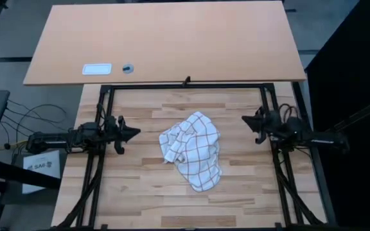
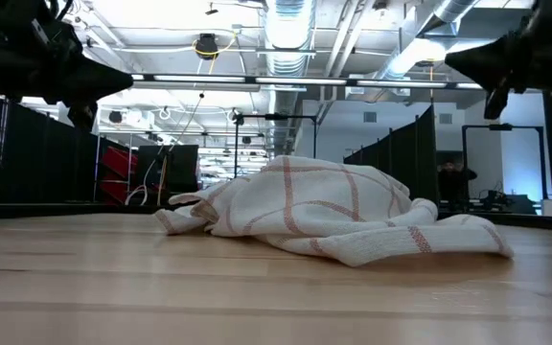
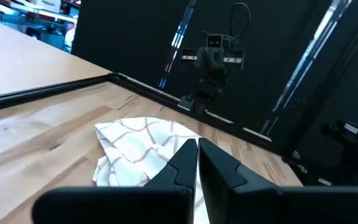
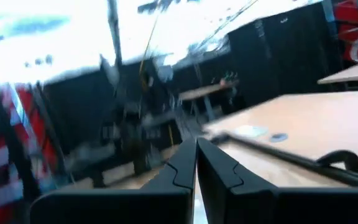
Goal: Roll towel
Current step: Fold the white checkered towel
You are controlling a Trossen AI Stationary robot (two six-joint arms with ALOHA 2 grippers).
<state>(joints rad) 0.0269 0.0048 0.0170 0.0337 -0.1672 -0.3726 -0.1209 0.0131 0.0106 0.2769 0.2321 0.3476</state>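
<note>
Left end effector: clenched, fingers pressed together on nothing; held above the desk to the left of the towel, tip pointing toward it, well apart from the cloth. In its own wrist view the two dark fingers meet along a thin seam, with the towel lying beyond them.
Right end effector: clenched, grasping nothing; held above the desk to the right of the towel, tip pointing inward, clear of the cloth. In its own wrist view the fingers are closed against each other.
Towel: white cloth with thin reddish-brown check lines, lying crumpled in a loose heap near the middle of the desk, between the two end effectors; touched by neither. In the low view it rises in a soft mound with one flap spreading flat to the side.
Desk: light wood planks, bordered by a dark metal frame on which both arms are mounted.
Second desk: plain tan top, beyond the frame; carries a small white label card and, just beside it, a small dark round object.
Floor item: white box at the left arm's base.
</note>
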